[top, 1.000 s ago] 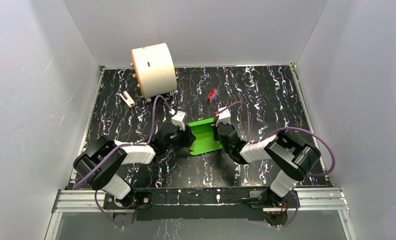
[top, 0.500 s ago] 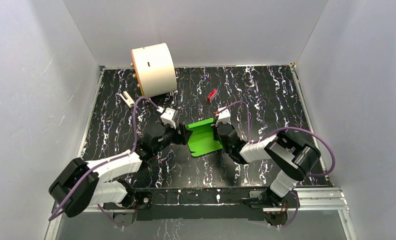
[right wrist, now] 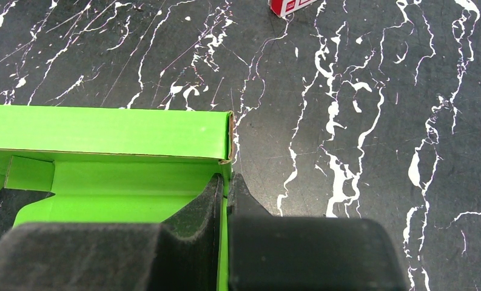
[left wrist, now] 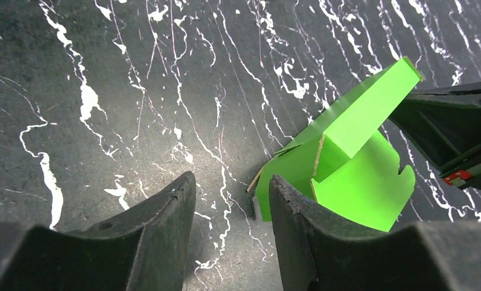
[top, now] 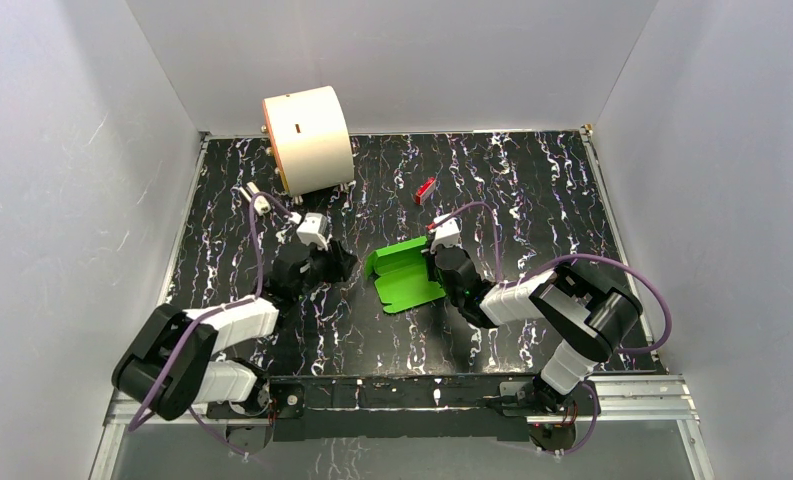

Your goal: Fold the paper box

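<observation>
My right hand (top: 435, 268) pinches the right wall of the paper box (top: 404, 278) near the middle of the counter (top: 532, 190); my left hand (top: 343, 263) (spread, holding nothing) hangs just left of it, not touching

A black table (top: 532, 190) veined with white carries four things: a large cream cylinder (top: 307, 140) at the far left corner, a small white piece (top: 255, 198) near its left side, a small red block (top: 425, 190) toward the middle, and, nearer and well apart from the cylinder, the green paper box (top: 404, 275).
</observation>
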Available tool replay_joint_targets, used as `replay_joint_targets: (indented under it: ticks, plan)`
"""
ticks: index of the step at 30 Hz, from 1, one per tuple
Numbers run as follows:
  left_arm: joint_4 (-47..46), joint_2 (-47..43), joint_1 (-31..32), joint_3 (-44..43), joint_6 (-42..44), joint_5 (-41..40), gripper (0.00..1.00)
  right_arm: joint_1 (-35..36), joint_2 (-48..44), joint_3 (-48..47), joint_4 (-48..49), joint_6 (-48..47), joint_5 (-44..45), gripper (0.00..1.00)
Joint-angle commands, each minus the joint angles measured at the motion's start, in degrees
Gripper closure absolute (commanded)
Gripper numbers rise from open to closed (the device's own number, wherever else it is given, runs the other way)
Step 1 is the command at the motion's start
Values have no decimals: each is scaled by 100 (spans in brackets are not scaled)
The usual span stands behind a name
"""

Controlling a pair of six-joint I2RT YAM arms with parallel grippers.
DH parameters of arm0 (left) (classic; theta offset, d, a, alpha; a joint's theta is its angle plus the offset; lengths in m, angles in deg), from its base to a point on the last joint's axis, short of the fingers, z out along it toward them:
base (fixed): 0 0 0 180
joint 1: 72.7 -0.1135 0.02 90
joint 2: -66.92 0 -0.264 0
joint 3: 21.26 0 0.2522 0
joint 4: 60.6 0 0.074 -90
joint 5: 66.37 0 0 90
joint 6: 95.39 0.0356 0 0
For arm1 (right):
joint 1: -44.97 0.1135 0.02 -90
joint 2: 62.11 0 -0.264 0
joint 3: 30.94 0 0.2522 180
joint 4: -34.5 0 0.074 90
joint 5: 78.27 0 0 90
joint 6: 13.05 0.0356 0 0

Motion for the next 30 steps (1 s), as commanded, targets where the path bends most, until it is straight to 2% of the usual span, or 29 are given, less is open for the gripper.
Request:
replay_joint_targets:
  ticks: [1,6,15,22,28,30]
  plan:
    - [-308,392,-103,-318,198,268,55,24,-70,-132,-193,-108,-194,94]
    - [-271,888,-131,-575,419,967,54,18,-70,-126,-187,-118,-207,94]
    - [-337,935,-111,-528,567,1699,53,19,-66,-142,-212,-115,-166,94]
    - [-331,938,-45,-525,686,2073,63,18,-61,-143,-207,-99,-166,94]
    - [-213,851,34,-526,769,2147,64,20,-62,-167,-293,-42,-45,94]
    - [-120,809,103,-533,809,2106,61,21,-71,-166,-345,18,58,94]
